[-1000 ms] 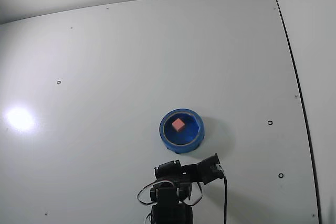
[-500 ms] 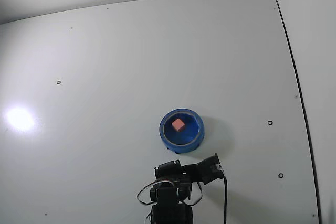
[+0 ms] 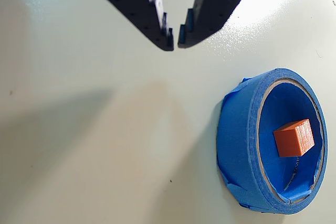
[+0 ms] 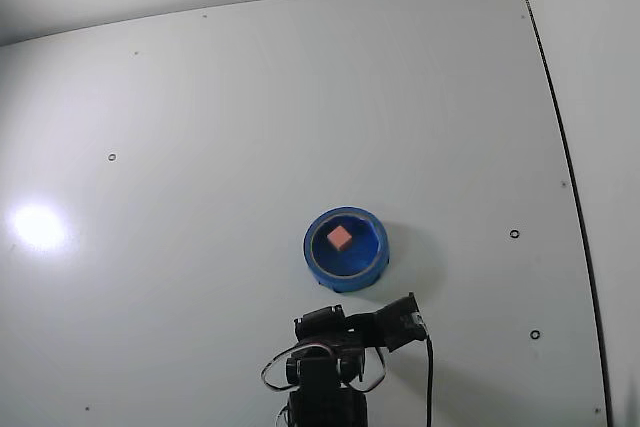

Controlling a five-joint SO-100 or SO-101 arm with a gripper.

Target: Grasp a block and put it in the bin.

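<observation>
While one blue bin (image 4: 346, 248) sits just below centre of the fixed view, its single block (image 4: 340, 237) lies inside on the floor of the bin, seen at the right edge of the wrist view (image 3: 294, 138). At the top of the wrist view, the empty gripper (image 3: 175, 39) has its fingertips nearly touching, only a sliver apart. One arm (image 4: 335, 367) stands at the bottom edge on a plain white table (image 4: 250, 127), a white wall behind.

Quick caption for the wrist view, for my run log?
Wrist view: block resting inside the blue bin, empty pincer nearly closed above the bare table beside it.
</observation>
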